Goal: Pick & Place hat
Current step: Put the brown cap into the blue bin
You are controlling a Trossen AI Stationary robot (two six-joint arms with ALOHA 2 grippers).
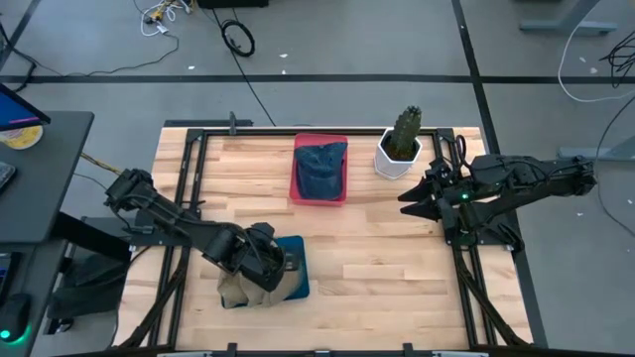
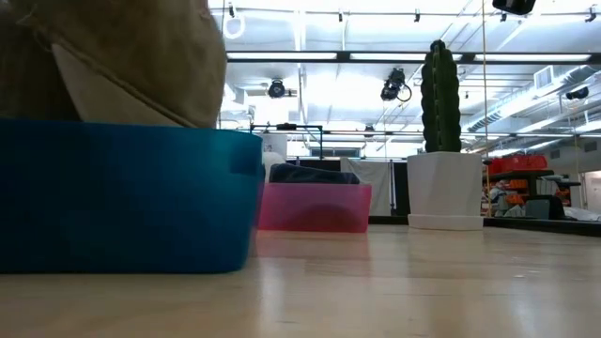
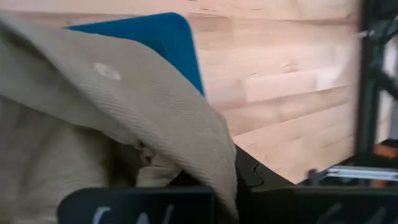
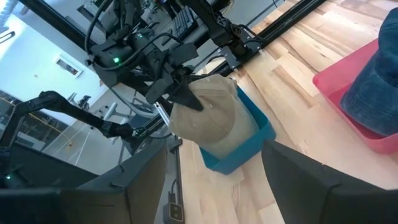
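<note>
A tan hat (image 1: 236,288) lies half in a blue bin (image 1: 296,270) near the table's near edge and spills over the bin's left side. It shows tan (image 4: 211,121) in the right wrist view and covers about the left half of the left wrist view (image 3: 124,106). My left gripper (image 1: 266,262) is right above it and shut on it. My right gripper (image 1: 409,201) hangs open by the table's right side, touching nothing. In the low view the hat (image 2: 122,56) rises above the blue bin's wall (image 2: 122,197). My left gripper holds the tan hat at the upper side of its crown (image 4: 189,102), coming from above and from the table's left. Cloth is bunched over the fingers (image 3: 205,149), so the pinch itself is hidden. The hat's lower part rests in and over the blue bin.
A pink bin (image 1: 319,193) at the table's far middle holds a dark blue denim hat (image 1: 320,167). A cactus in a white pot (image 1: 399,151) stands to its right, close to my right gripper. Bare wood lies between the bins and to the right of the blue bin.
</note>
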